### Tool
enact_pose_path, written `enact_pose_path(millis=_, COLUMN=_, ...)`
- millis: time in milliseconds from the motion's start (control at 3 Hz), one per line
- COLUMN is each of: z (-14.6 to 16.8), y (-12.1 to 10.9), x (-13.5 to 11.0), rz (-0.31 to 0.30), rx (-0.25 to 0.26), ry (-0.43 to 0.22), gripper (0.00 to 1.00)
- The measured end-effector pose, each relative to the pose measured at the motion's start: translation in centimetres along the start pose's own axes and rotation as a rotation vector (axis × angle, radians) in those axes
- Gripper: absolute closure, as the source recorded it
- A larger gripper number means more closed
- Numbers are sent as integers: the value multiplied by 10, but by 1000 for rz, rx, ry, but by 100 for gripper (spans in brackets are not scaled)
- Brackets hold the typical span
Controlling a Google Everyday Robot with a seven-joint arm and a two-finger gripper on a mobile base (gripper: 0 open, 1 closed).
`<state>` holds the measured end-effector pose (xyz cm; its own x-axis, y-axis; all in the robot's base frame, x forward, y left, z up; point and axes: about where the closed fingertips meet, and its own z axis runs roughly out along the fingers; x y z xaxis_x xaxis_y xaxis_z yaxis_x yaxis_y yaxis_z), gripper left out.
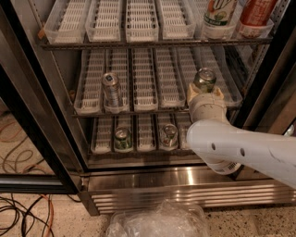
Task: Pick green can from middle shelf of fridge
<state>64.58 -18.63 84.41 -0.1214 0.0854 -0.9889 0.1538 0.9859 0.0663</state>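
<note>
The green can [205, 79] stands upright in the right-hand lane of the middle shelf [144, 84] of the fridge [185, 184]. Its silver top and olive sides show above my wrist. My gripper [205, 94] reaches into the fridge from the lower right. Its cream fingers [192, 95] are closing on both sides of the can's lower half, not yet shut on it. The can's base is hidden behind the gripper, so I cannot tell whether it rests on the tray.
A silver-grey can with a bluish top [111, 89] stands in a left lane of the middle shelf. Two cans [122, 139] [169, 135] sit on the bottom rack. Bottles [219, 14] stand on the top rack at right. A plastic bag [157, 222] and cables [23, 215] lie on the floor.
</note>
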Motion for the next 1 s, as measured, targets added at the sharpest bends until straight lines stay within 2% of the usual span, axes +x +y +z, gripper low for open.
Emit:
enact_pose_path(millis=667, z=0, y=0, x=0, rz=0, rx=0, ry=0, gripper=88)
enact_pose_path(millis=1000, z=0, y=0, x=0, rz=0, rx=0, ry=0, gripper=86)
